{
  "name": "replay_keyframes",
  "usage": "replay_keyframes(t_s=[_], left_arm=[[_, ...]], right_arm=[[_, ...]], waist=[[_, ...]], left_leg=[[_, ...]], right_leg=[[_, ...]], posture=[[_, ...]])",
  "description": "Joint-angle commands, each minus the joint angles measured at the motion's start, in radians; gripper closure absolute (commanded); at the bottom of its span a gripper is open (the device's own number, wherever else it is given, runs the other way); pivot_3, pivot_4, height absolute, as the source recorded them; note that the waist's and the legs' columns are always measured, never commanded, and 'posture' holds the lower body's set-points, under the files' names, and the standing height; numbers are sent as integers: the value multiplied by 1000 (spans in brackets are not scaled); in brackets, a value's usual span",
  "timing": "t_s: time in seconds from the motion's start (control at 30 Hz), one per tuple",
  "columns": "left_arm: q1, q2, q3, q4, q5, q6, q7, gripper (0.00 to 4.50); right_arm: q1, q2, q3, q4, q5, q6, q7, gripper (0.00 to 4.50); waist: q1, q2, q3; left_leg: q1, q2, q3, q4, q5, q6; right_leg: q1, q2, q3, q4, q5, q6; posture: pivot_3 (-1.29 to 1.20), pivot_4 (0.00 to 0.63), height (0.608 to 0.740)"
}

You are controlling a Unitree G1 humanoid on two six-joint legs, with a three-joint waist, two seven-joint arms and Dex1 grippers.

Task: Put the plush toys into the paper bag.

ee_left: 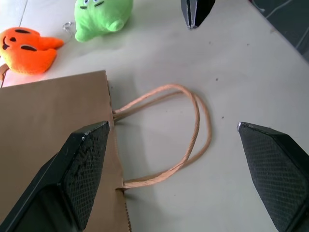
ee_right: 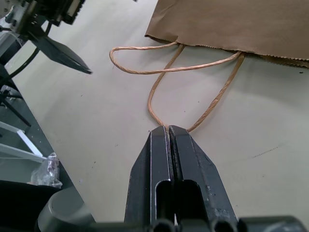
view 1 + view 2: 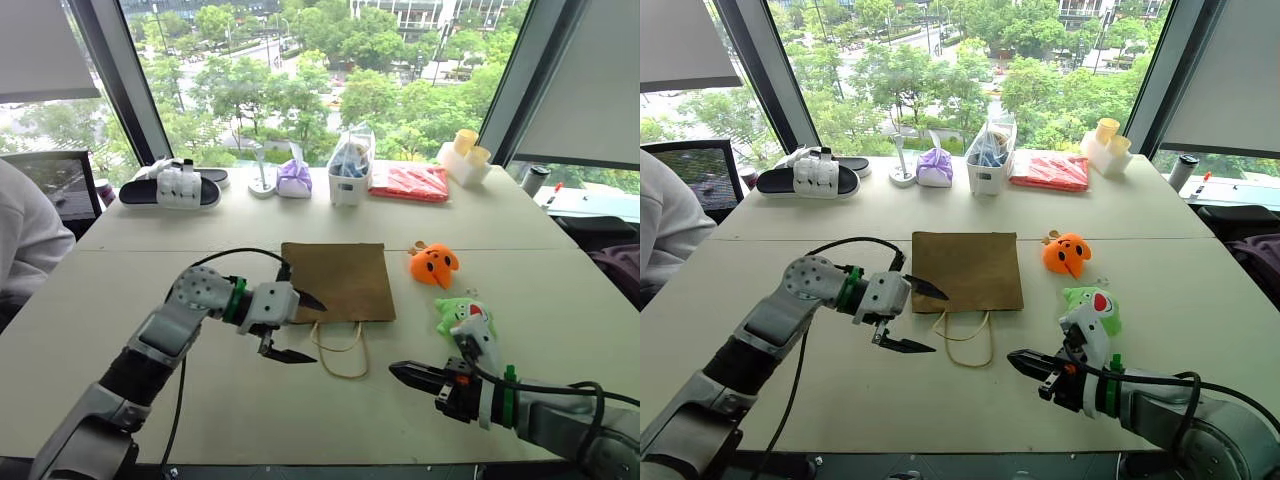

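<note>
Left gripper (image 3: pixel 293 328) gapes empty over the paper bag (image 3: pixel 336 281)'s handle end; right gripper (image 3: pixel 400 373), closed, waits nearby. Plush toys (image 3: pixel 434 264) lie beside the bag on the pale table (image 3: pixel 150 250) below windows (image 3: pixel 300 70).

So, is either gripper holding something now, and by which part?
Nothing is held. The left gripper is open beside the paper bag's handles; the right gripper is shut, empty, apart from them.

Head stereo looks fwd/down over table (image 3: pixel 150 240); wrist cams close, both share paper bag (image 1: pixel 48 125) handles
</note>
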Motion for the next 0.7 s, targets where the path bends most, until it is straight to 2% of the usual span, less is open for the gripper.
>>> replay_keyframes(t_s=[0.03,0.1,0.17,0.27,0.3,0.43,0.57,0.7], left_arm=[[-32,-47,-30,96,51,-76,17,58],[-46,-87,-46,182,73,-115,21,58],[-63,-131,-30,259,71,-152,42,577],[-96,-170,22,304,20,-131,44,1806],[-104,-174,34,310,6,-117,35,2446],[-123,-193,68,295,-42,-41,22,4390],[-167,-238,135,244,-113,170,110,4491],[-190,-259,174,192,-149,284,163,4491]], right_arm=[[-18,7,1,-6,0,-15,5,4500],[-21,10,4,-4,-7,-18,3,4500],[-20,14,2,-9,-9,-20,-5,4500],[2,24,-12,-27,-5,-24,-19,4500],[4,29,-6,-32,-8,-27,-24,4500],[-9,54,21,-42,-13,-34,-42,4500],[-80,125,87,-24,-94,-91,-94,4500],[-179,216,173,41,-205,-137,-153,4500]], waist=[[0,0,0],[0,0,0],[0,0,0],[-1,0,0],[-1,0,0],[-4,0,0],[-3,0,0],[-8,0,0]], left_leg=[[0,0,0,0,0,0],[0,0,0,0,0,0],[0,0,0,0,0,0],[0,0,0,0,0,0],[0,0,0,0,0,0],[1,0,-1,0,0,0],[0,0,-1,1,0,0],[1,0,-2,1,1,-1]], right_leg=[[0,0,0,0,0,0],[0,0,0,0,0,0],[0,0,-1,0,0,0],[0,0,-1,0,0,0],[0,0,-1,0,0,0],[0,0,-1,2,0,0],[0,0,-1,2,0,1],[0,1,-1,3,0,1]], posture=[[0,150,740],[0,150,740],[0,150,740],[0,150,740],[0,150,740],[0,150,740],[0,150,740],[0,150,740]])
